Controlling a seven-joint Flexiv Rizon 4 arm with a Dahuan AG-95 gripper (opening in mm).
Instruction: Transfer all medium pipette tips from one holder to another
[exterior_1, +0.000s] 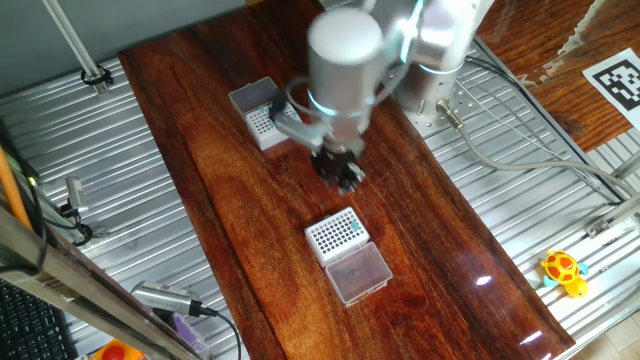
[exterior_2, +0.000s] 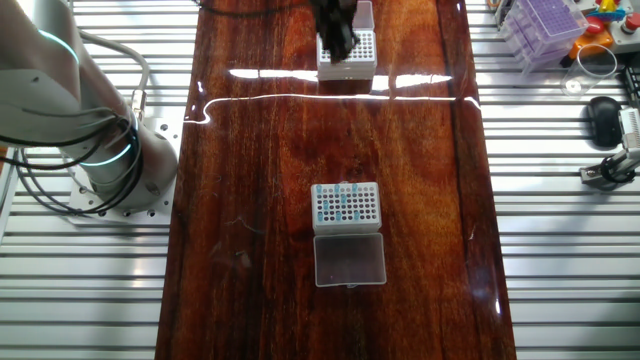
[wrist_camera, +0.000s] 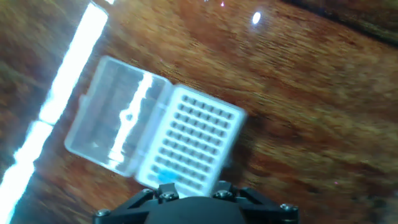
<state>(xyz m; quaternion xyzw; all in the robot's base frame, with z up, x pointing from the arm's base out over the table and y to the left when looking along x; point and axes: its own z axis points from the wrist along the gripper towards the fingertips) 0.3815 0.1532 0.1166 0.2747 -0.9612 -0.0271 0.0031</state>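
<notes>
The holder with fine grey dots (exterior_2: 345, 205) sits mid-table, and several teal medium pipette tips (exterior_2: 343, 200) stand in it. Its frosted lid (exterior_2: 349, 260) lies open on the near side. The other holder, with bold dark holes (exterior_1: 262, 122), stands at the table's far end beside its clear lid (exterior_1: 250, 97). My gripper (exterior_1: 341, 172) hangs in the air above that holder (exterior_2: 347, 55). The blurred hand view looks down on the holder (wrist_camera: 199, 146) and its lid (wrist_camera: 115, 118). A teal spot (wrist_camera: 165, 176) shows at the holder's near edge. My fingertips are visible there.
The robot base (exterior_2: 100, 150) and its cables stand on the metal slats left of the wooden table. A yellow toy (exterior_1: 563, 270) lies on the slats. A purple tip box (exterior_2: 545, 25) and a black mouse (exterior_2: 603, 115) sit on the other side.
</notes>
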